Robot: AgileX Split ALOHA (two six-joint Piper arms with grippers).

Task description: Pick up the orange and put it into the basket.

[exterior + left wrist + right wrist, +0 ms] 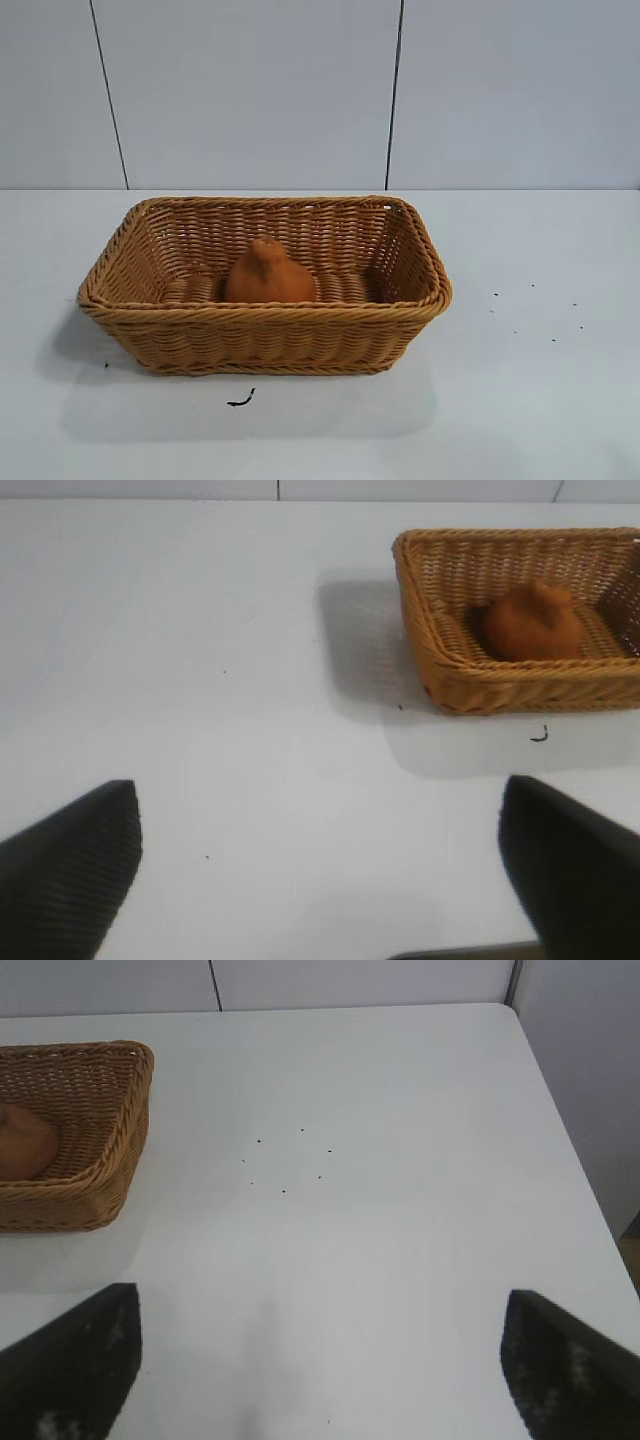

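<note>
The dull-orange, knobby-topped orange (pixel 268 273) lies inside the tan woven basket (pixel 262 345), near its middle, resting on the basket floor. From the left wrist view the orange (pixel 528 623) sits in the basket (pixel 520 685) some way off. The right wrist view shows the basket's end (pixel 110 1130) and a slice of the orange (pixel 22 1142). My left gripper (pixel 320 810) is open over bare table, well away from the basket, with nothing between its fingers. My right gripper (pixel 320 1305) is also open and empty over bare table. Neither arm appears in the exterior view.
The white table (pixel 540 400) carries a small dark scrap (pixel 240 401) in front of the basket and several tiny dark specks (pixel 285 1165) to the basket's right. The table's edge (pixel 575 1160) runs past the right gripper. A grey panelled wall stands behind.
</note>
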